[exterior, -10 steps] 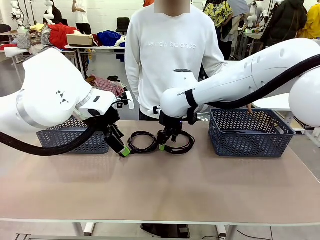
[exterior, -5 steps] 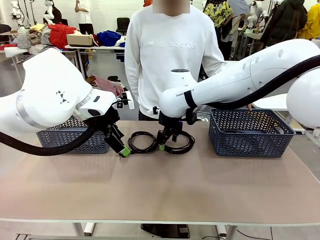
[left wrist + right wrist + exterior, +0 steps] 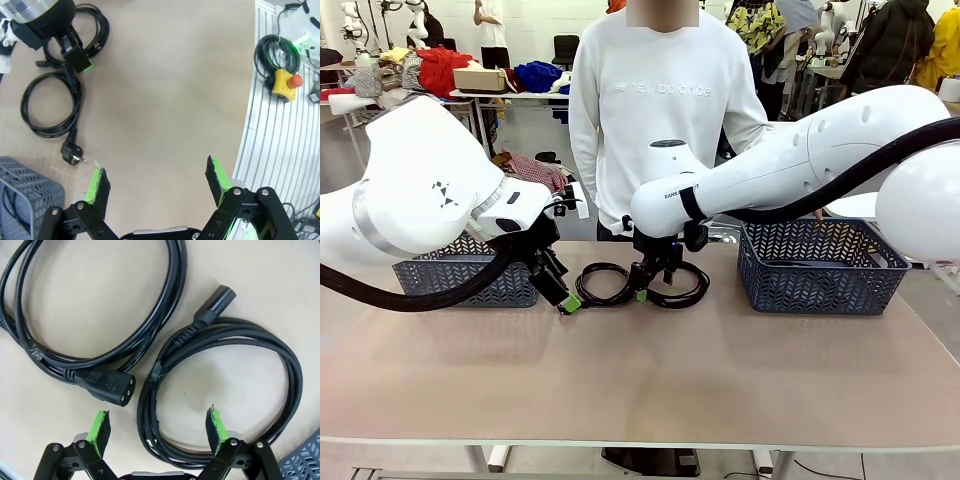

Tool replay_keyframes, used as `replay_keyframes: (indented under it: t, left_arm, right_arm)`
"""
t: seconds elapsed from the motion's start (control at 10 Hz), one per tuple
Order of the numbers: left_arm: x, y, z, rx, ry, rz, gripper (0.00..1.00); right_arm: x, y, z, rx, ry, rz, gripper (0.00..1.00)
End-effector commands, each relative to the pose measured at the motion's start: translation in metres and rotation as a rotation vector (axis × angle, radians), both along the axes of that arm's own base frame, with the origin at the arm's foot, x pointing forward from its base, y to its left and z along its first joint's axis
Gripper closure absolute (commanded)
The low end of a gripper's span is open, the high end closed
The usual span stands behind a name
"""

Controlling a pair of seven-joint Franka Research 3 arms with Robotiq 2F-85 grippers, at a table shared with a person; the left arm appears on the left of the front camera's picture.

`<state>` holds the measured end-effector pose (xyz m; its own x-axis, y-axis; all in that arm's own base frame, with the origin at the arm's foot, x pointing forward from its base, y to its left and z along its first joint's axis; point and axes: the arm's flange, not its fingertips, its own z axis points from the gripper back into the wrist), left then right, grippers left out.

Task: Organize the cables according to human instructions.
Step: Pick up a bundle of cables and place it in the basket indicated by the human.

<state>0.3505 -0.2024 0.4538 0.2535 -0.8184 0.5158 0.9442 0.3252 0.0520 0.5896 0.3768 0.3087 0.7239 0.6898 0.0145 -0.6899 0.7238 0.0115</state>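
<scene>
Two black cable coils lie on the table's far middle. The left cable (image 3: pixel 605 283) is smooth, with a chunky round plug (image 3: pixel 72 155) and a block connector (image 3: pixel 107 382). The right cable (image 3: pixel 682 291) is braided (image 3: pixel 240 327), with a slim connector (image 3: pixel 216 301). My right gripper (image 3: pixel 642 290) hangs open just above the table between the coils, and the near side of the braided coil lies between its fingers (image 3: pixel 215 422). My left gripper (image 3: pixel 565 300) is open and holds nothing, to the left of the smooth cable (image 3: pixel 50 107). A dark cord (image 3: pixel 7 210) shows inside the left basket.
A blue-grey basket (image 3: pixel 470 282) stands at the far left and another (image 3: pixel 820 268) at the far right. A person in a white sweater (image 3: pixel 660 110) stands across the table. A yellow emergency-stop button (image 3: pixel 285 82) sits on a rail beside the table.
My right arm has edged slightly to the left over the cables. The left arm and both coils have stayed put.
</scene>
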Motion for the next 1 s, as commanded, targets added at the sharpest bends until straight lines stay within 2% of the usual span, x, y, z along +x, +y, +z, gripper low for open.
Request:
replay_keyframes:
  t: [0.0, 0.9]
  left_arm:
    - [-0.001, 0.002, -0.002, 0.0, -0.002, 0.005, 0.0]
    - [-0.001, 0.002, -0.002, 0.0, -0.002, 0.005, 0.0]
  right_arm:
    - [0.005, 0.008, 0.002, -0.055, -0.023, -0.041, 0.0]
    - [0.023, 0.012, -0.005, -0.064, -0.02, -0.148, 0.0]
